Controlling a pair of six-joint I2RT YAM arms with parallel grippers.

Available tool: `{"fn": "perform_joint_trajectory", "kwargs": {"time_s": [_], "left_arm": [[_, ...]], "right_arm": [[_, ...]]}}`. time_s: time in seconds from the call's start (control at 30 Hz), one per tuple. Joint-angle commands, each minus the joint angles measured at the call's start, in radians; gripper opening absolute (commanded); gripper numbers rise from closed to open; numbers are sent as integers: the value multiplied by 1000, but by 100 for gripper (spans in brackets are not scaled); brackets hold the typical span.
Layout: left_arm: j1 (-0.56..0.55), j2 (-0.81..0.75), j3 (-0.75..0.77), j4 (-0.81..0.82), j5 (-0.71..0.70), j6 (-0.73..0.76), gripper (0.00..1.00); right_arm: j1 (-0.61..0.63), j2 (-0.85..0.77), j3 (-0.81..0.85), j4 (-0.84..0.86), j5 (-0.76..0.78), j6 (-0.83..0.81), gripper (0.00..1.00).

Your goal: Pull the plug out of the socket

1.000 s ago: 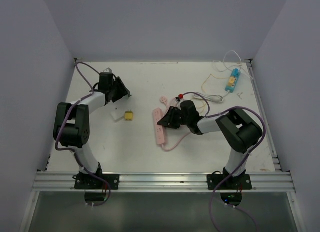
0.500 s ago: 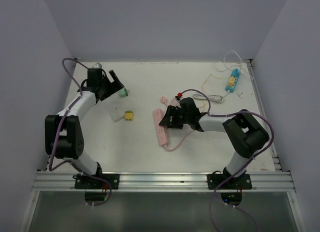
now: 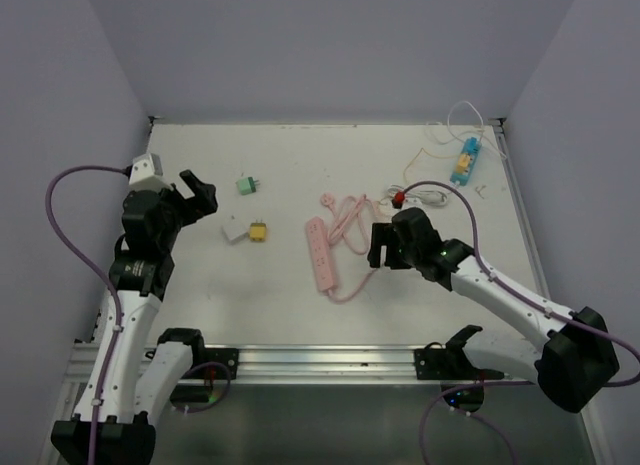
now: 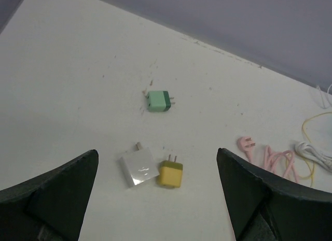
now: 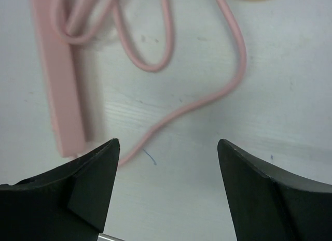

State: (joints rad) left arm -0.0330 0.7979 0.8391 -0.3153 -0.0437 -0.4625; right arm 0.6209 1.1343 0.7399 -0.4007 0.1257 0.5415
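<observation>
The pink socket strip (image 3: 321, 253) lies mid-counter (image 3: 290, 305) with no plug visible in it, its cord looped beside it. The green plug (image 3: 247, 185) rests well to its left, prongs bare, so the pull looks done. Nearer, a yellow plug (image 3: 258, 231) touches a white adapter (image 3: 234, 229). The left gripper (image 4: 156, 157) hangs spread and empty above those 3. The right gripper (image 5: 167, 143) hovers spread and empty to the right of the strip, over its cord, not placed for bracing it.

blue box (image 3: 463, 161), maybe a socket, white cable (image 3: 430, 196)
</observation>
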Motion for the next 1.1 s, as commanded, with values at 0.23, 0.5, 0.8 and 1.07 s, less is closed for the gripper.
{"fn": "perform_joint_trajectory", "kwargs": {"time_s": [0.23,0.5,0.8,1.07], "left_arm": [[-7,-170,-210,22,-128,48,99],[-7,-174,-222,19,-170,39,99],[-11,-189,-222,18,-180,39,99],[-57,-206,-222,16,-228,55,99]], "right_arm": [[17,19,-93,-151,98,-51,75],[94,283,-34,-49,100,-48,75],[131,645,358,-3,80,-89,75],[143,1100,999,-111,58,-215,76]]}}
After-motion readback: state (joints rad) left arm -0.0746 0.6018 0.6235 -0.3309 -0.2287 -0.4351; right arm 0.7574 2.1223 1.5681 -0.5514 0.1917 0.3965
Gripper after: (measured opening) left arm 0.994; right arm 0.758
